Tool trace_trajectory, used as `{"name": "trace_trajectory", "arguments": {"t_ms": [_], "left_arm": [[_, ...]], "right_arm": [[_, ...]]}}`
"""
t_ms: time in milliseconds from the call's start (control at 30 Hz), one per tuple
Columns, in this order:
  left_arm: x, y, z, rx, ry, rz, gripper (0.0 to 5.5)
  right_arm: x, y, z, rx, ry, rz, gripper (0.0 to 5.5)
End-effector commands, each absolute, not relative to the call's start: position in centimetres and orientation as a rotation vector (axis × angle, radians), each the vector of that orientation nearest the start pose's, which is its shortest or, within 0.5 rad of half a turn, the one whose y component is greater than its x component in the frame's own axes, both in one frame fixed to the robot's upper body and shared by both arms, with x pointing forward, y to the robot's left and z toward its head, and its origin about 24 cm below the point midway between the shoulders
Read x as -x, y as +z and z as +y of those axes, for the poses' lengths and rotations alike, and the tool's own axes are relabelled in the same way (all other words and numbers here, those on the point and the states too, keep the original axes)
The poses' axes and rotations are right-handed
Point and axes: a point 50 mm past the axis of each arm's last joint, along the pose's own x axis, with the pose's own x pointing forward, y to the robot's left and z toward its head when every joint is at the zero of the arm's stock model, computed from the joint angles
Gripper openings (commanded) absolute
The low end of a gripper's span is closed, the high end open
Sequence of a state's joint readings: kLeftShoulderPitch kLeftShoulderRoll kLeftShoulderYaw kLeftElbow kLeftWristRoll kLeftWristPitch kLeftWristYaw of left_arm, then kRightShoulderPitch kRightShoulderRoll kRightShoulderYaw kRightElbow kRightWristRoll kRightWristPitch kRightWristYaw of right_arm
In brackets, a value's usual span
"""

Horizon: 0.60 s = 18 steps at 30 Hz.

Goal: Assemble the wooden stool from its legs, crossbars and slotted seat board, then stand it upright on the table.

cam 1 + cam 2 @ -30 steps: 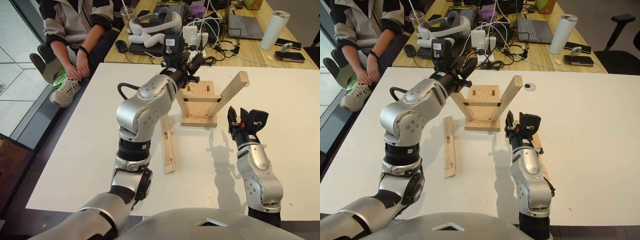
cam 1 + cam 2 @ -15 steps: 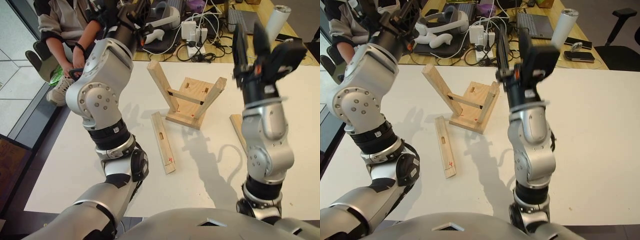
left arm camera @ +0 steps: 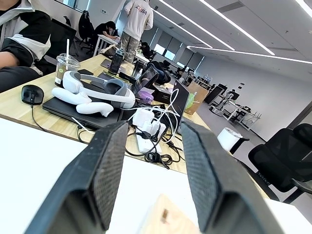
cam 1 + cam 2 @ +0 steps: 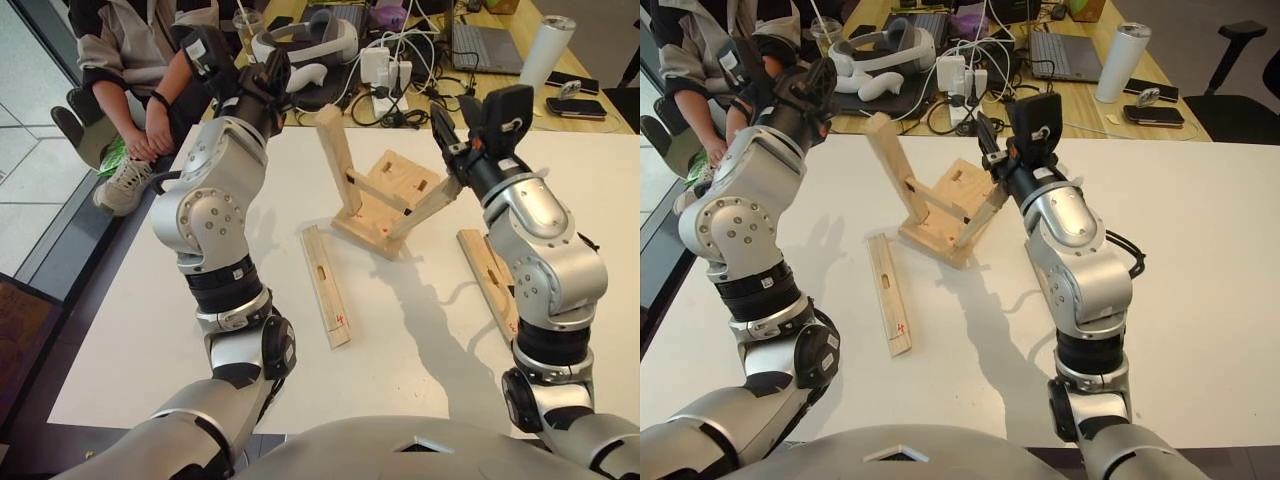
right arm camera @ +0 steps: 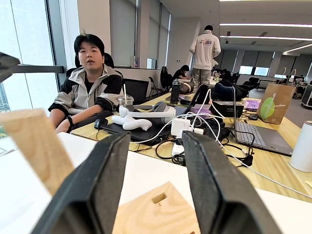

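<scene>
The half-built stool lies on the white table [image 4: 130, 330]: its slotted seat board [image 4: 392, 180] rests tilted, with two legs [image 4: 336, 158] [image 4: 428, 202] slanting upward and a crossbar [image 4: 378, 192] joining them. One loose slotted leg [image 4: 326, 285] lies flat in front of it, and another wooden piece [image 4: 490, 280] lies to the right. My right gripper [image 4: 468, 125] hovers open just above the top of the right-hand leg, nothing between its fingers [image 5: 92, 190]. Left of the stool, my left gripper [image 4: 245, 75] is raised and open, its fingers [image 3: 102, 180] holding nothing.
A wooden desk behind the table carries a white headset [image 4: 305, 40], power strips with cables [image 4: 390, 70], a laptop [image 4: 485, 45], a white tumbler [image 4: 548, 50] and a phone [image 4: 575, 108]. A person [image 4: 140, 50] sits at the far left corner.
The head camera has barely shifted. My left gripper has come off the stool and risen to its left. My right gripper rose high, then came down to the right-hand leg. The stool now sits turned.
</scene>
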State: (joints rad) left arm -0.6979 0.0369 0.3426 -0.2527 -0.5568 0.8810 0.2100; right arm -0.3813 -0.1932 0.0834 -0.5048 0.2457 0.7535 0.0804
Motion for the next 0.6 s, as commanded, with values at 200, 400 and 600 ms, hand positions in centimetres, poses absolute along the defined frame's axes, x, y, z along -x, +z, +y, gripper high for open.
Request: {"name": "trace_trajectory", "arguments": {"t_ms": [200, 400, 600], "left_arm": [[-33.8, 18.1, 16.5, 0.424, -0.029, 0.082, 2.01], [-34.1, 17.2, 16.0, 0.437, -0.025, 0.092, 2.01], [-35.1, 14.7, 15.0, 0.339, -0.05, 0.169, 2.01]], "right_arm": [[-28.8, 15.0, -11.4, -0.058, 0.304, -0.02, 2.0], [-29.5, 16.5, -12.4, -0.084, 0.253, -0.103, 2.0], [-30.4, 15.9, -12.5, -0.074, 0.257, -0.07, 2.0]]}}
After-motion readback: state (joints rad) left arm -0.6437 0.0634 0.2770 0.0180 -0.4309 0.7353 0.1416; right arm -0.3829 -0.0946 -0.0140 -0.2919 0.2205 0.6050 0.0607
